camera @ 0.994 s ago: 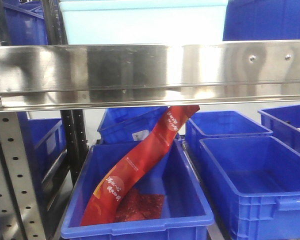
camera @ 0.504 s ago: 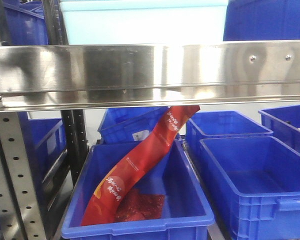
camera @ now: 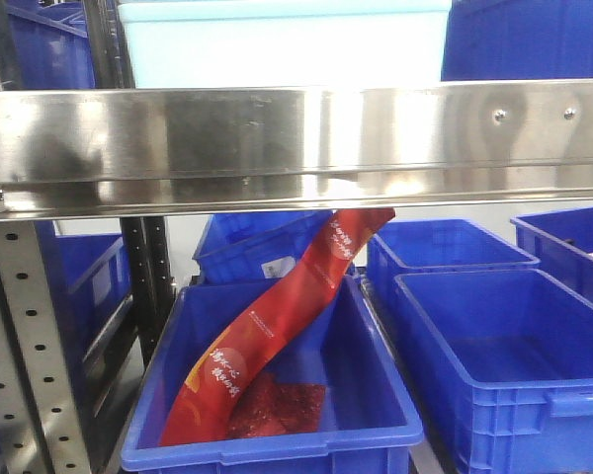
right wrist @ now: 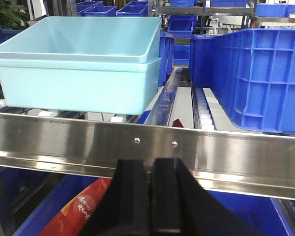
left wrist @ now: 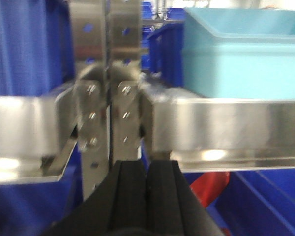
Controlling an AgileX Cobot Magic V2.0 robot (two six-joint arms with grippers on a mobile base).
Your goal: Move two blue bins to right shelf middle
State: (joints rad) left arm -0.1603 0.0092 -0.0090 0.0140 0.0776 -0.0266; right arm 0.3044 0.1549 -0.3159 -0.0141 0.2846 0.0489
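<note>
Front-facing view. Right shelf middle (camera: 296, 138): brushed-steel front rail spans the full width, carried on a perforated upright (camera: 25, 346) at lower left. Above the rail: a pale turquoise bin (camera: 282, 44) at centre, one dark blue bin (camera: 529, 39) to its right, another (camera: 44, 44) to its left. Below the rail: an open blue bin (camera: 277, 434) holding a long red printed pouch (camera: 277, 321) that leans from the bin floor up behind the rail, with a flat red packet (camera: 282, 407) beside its foot. More blue bins stand right of and behind this one, the nearest (camera: 504, 365) just beside it. No gripper in view.

Left wrist view. Left gripper (left wrist: 147, 189): black fingers pressed together, clenched on nothing, low at centre. Behind it, twin perforated uprights (left wrist: 107, 98) bolted to the steel rail; turquoise bin (left wrist: 243, 49) on the rail at right. View blurred.

Right wrist view. Right gripper (right wrist: 150, 191): fingers clenched, nothing between them, just in front of the rail (right wrist: 147, 145). On the tier above the rail: two nested turquoise bins (right wrist: 78, 69) at left, a ribbed dark blue bin (right wrist: 255, 73) at right, well apart. Red pouch (right wrist: 81, 209) shows below the rail.
</note>
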